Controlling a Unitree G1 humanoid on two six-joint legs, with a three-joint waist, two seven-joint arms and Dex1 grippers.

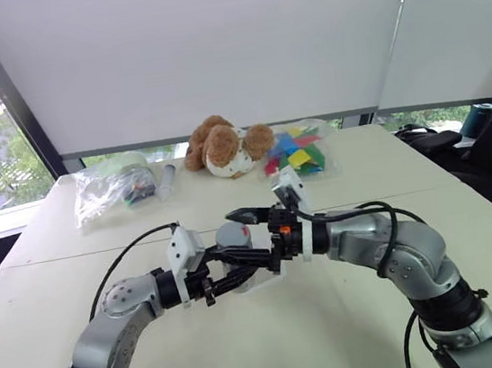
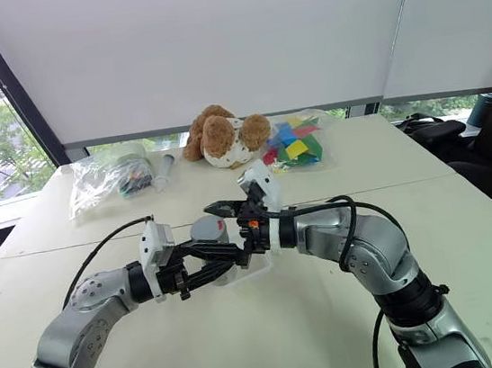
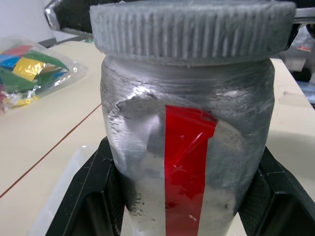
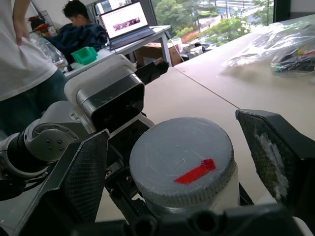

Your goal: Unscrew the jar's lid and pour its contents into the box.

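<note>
The step in hand is the start of the unscrewing: the jar is gripped and the second claw is placed to take the lid, which is still on.

On the left, the left gripper point(image 1: 240, 274) is clamped tight on the jar point(image 3: 189, 147), its 2 black fingers point(image 3: 81, 196) pressed against either side of the jar's lower body. The jar stands upright between them, held above the table point(image 1: 338, 335).

The jar is a silver-grey cylinder with scuffed, wrinkled skin and 1 red vertical stripe down its side. The lid point(image 4: 182, 162) is a round grey cap with a ribbed edge, a little wider than the neck, with a small red mark on its top. It sits square and fully seated. The contents cannot be seen through the opaque wall.

A clear plastic edge, which I judge to be the box point(image 3: 59, 191), lies on the table just below and beside the left gripper.

On the right, the right gripper point(image 4: 177, 162) comes in from the side with its fingers point(image 4: 81, 172) spread wide, 1 on each side of the lid and not yet touching it; it holds nothing.

Next, I judge, those fingers must close squarely on the ribbed rim and turn while the left gripper keeps the jar from spinning. A slipping grip on the lid is the risk.
</note>
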